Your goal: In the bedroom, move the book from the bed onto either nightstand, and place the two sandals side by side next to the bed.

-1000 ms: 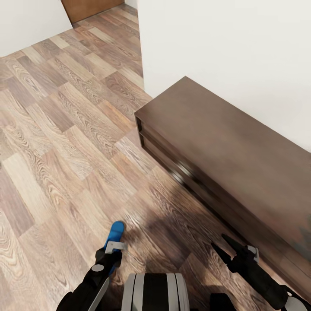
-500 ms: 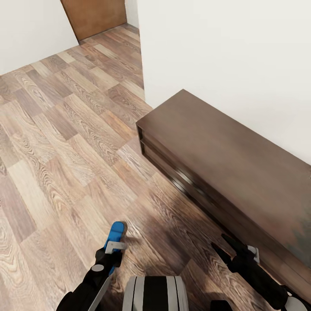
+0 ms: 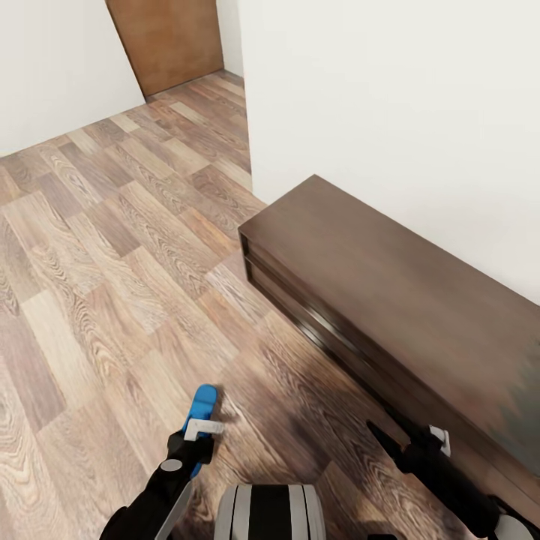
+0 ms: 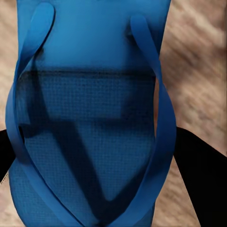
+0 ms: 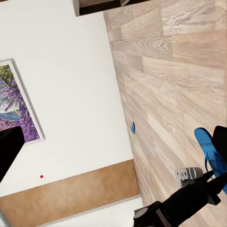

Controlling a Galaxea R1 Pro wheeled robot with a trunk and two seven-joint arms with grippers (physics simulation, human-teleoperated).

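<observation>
While left pincer [image 3: 196, 442] pinches sandal [image 3: 201, 411], right pincer [image 3: 401, 441] seemingly spread; floor [image 3: 112, 247] open.

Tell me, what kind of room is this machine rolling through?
Probably a room or hallway in a home. There is a brown plank floor, plain white walls, a long low dark wooden cabinet against one wall, and a framed picture hanging on another. The left gripper carries a blue sandal.

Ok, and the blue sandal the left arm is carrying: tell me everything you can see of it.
The sandal is a bright blue flat flip-flop with a finely dotted footbed and two blue straps meeting in a V. The left gripper is closed on it, with dark fingers at both its edges. In the head view its rounded end pokes forward past the gripper, above the plank floor and clear of the dark wooden cabinet.
</observation>
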